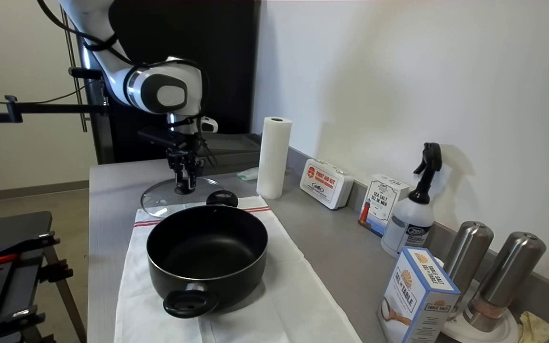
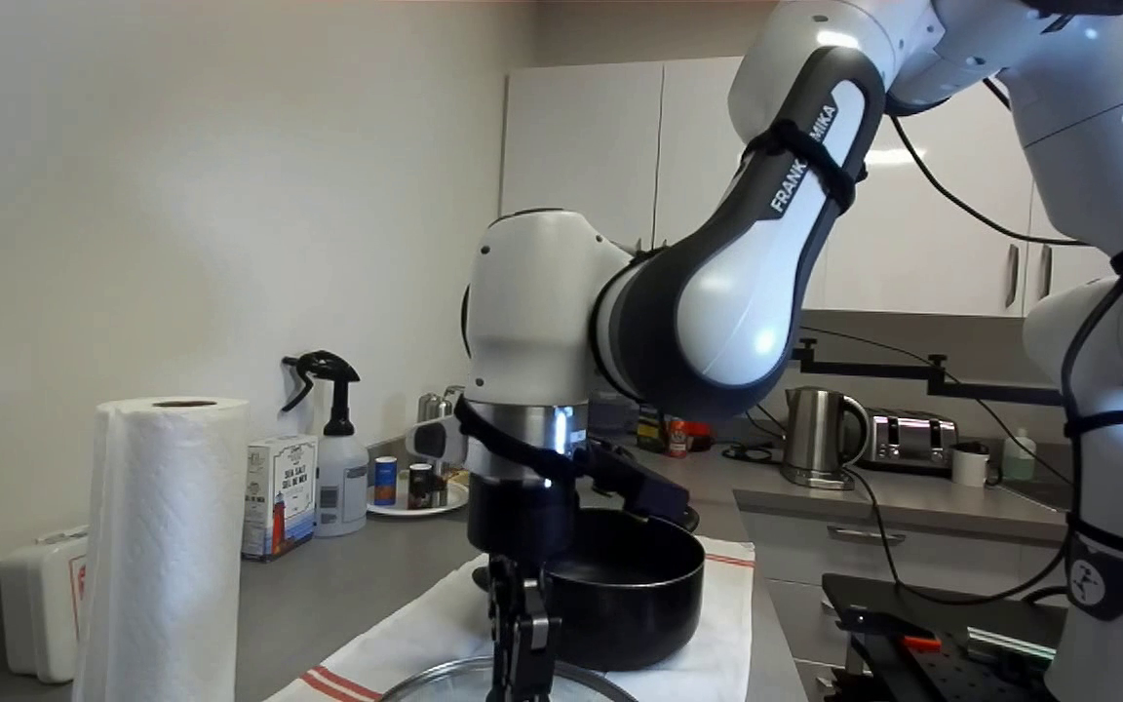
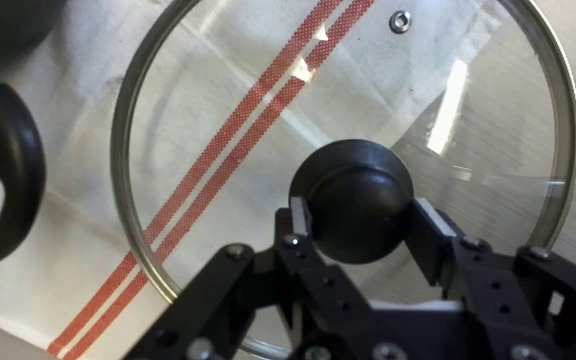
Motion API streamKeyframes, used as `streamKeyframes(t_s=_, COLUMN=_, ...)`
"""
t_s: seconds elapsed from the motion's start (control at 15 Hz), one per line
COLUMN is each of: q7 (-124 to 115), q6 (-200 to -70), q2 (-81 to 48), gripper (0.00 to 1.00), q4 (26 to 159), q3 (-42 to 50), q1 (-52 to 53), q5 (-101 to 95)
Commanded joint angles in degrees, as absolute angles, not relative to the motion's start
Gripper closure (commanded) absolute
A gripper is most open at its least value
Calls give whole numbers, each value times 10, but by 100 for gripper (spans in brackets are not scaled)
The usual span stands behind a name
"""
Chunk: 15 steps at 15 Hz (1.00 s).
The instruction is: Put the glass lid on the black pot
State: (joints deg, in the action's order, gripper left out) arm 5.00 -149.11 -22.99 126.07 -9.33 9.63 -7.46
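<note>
Since the knob (image 3: 352, 197) presumably offers the surest purchase, the glass lid (image 3: 348, 112) is held there — the end effector (image 3: 361, 215) clamped against both sides. The lid is just beside the black pot (image 1: 229, 286), partly over the towel (image 1: 298, 295), partly over the desk (image 1: 331, 243); it is already raised a little. The pot stands uncovered — on the towel, likely to protect the desk.

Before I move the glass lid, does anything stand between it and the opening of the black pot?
Only the black pot itself: its wall and lid-side loop handle would likely stop a low slide of the glass lid. Nothing visible covers the pot.
</note>
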Motion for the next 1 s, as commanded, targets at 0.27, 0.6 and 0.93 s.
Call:
streamKeyframes(t_s=0.27, q7=118, q6=-1422, q2=-111, gripper=75, q4=1308, q3=-141, q1=88, q5=-9)
streamKeyframes(t_s=0.6, q7=109, q6=-1377, q2=-56, gripper=75, q4=1318, q3=-136, q1=99, q5=-24)
streamKeyframes(t_s=0.93, q7=88, q6=-1346, q2=-16, gripper=75, q4=1320, q3=-113, q1=92, q5=-52)
